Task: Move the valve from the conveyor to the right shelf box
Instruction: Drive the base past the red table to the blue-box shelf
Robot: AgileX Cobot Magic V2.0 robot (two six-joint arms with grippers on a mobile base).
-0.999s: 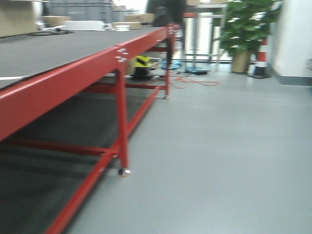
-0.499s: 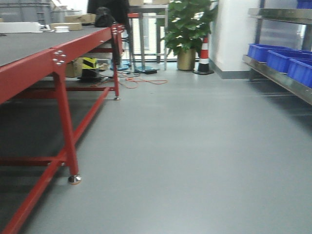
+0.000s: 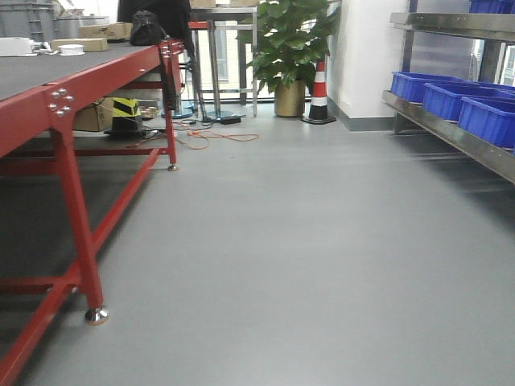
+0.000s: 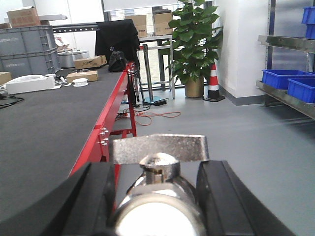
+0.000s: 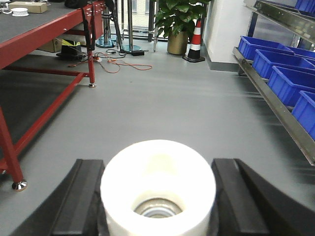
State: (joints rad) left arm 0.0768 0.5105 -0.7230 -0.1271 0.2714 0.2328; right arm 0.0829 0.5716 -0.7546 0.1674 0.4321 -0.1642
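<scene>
Valve in transit
My left hand (image 4: 158, 196) grips the valve (image 4: 160, 147); right hand (image 5: 158, 196) grips a white part (image 5: 157, 167), perhaps another valve. Hold it level, steer toward blue boxes (image 3: 451, 100) at two o'clock.

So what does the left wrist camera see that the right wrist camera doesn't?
Only the left wrist view: a shiny silver valve with its flat lever, clamped in the left tool, plus grey crates at the back left. Only the right wrist view: a white round part with a metal centre, gripped in the right tool, and the metal foot under the red frame. Both: the red-framed conveyor, the potted plant, the striped cone, the orange cable and blue boxes on the shelf.
</scene>
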